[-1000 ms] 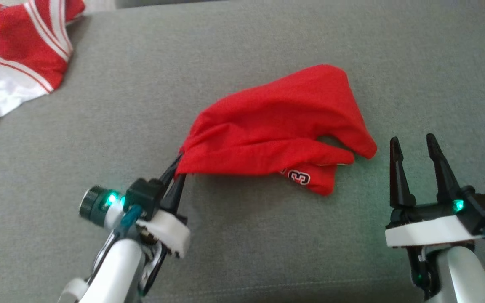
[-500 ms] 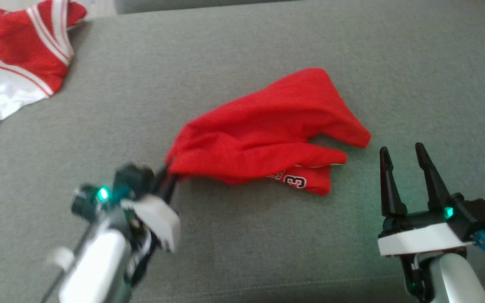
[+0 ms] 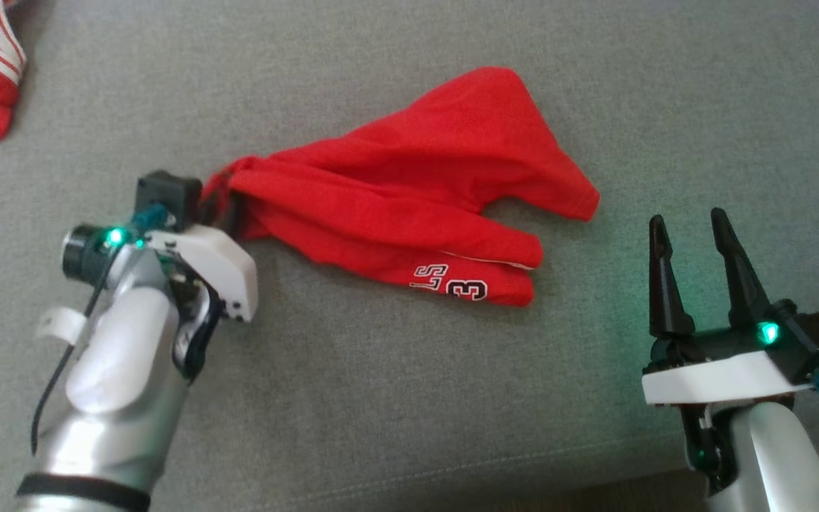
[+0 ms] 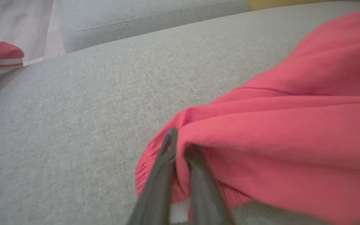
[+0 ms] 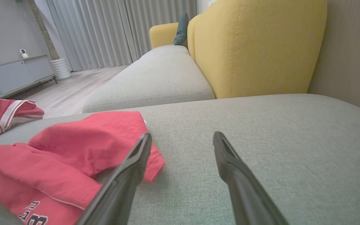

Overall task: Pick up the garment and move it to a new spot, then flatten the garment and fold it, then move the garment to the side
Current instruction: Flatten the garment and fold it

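Left tool (image 4: 180,150) clenched on bunched edge of red garment (image 3: 409,192) — right tool (image 3: 690,231) released, just beside it over grey sofa (image 3: 381,398).

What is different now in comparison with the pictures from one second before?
The head camera shifted, so part of the change is only apparent. The left gripper, still shut on the end of the garment, has moved forward and to the left, and the garment is drawn out longer, with more of its print showing. Nothing was let go. The right gripper stays open, apart from the garment.
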